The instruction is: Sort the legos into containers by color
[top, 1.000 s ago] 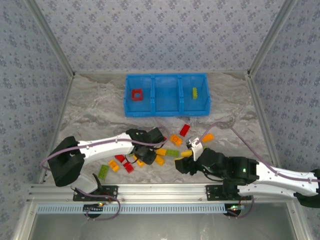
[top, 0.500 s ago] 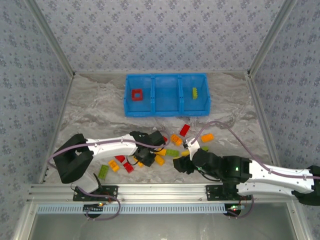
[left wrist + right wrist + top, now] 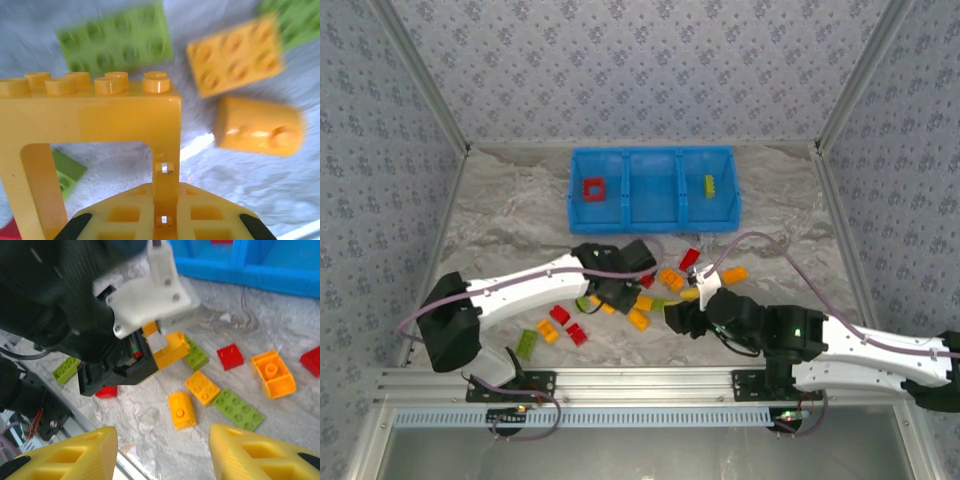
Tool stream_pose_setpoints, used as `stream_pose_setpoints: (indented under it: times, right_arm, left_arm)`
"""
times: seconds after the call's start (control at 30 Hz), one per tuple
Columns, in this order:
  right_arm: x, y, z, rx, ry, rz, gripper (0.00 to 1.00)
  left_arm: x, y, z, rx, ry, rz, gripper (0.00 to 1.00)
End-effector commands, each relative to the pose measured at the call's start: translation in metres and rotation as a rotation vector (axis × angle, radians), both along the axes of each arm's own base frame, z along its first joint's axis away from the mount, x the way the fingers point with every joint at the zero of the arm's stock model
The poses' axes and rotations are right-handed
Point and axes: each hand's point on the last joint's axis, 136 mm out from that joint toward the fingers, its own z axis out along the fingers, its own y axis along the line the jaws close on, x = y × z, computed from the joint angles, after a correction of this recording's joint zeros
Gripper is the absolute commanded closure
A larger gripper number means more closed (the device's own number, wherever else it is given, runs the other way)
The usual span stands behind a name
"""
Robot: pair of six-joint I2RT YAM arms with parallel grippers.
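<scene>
The blue tray (image 3: 653, 227) stands at the back; a red frame lego (image 3: 594, 188) lies in its left compartment and a green lego (image 3: 710, 185) in its right one. Loose red, yellow and green legos lie scattered in front of it. My left gripper (image 3: 164, 200) is shut on one side bar of a yellow open frame lego (image 3: 90, 107), over the pile (image 3: 617, 293). My right gripper (image 3: 162, 450) is open and holds nothing. It hangs well above a rounded yellow lego (image 3: 181, 410), close to the left gripper (image 3: 150, 347).
A flat yellow lego (image 3: 202, 387), a green plate (image 3: 238, 409), a red square (image 3: 230, 356) and an orange brick (image 3: 272, 373) lie by the right gripper. Green and red legos (image 3: 552, 325) lie front left. The two grippers are close together.
My left gripper has shut on the yellow frame lego and shifted away from the table's near edge. The right gripper has barely moved, still open.
</scene>
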Motion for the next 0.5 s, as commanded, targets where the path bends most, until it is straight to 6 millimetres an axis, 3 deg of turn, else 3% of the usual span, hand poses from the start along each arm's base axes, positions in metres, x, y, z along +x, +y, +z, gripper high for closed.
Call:
stream_pose_setpoints:
  times: [0.0, 0.13, 0.23, 0.47]
  right_arm:
    - [0.017, -0.007, 0.043, 0.02, -0.141, -0.057, 0.47]
    - [0.041, -0.019, 0.089, 0.025, -0.286, -0.153, 0.45]
    - [0.064, -0.03, 0.112, 0.02, -0.346, -0.239, 0.45]
    - [0.123, -0.042, 0.121, 0.043, -0.332, -0.353, 0.45]
  left_arm:
    - [0.022, -0.008, 0.057, -0.106, -0.049, 0.049, 0.87]
    - [0.066, -0.037, 0.091, -0.188, -0.091, 0.071, 0.87]
    - [0.102, -0.06, 0.102, -0.224, -0.116, 0.094, 0.88]
    - [0.196, -0.097, 0.104, -0.316, -0.156, 0.215, 0.9]
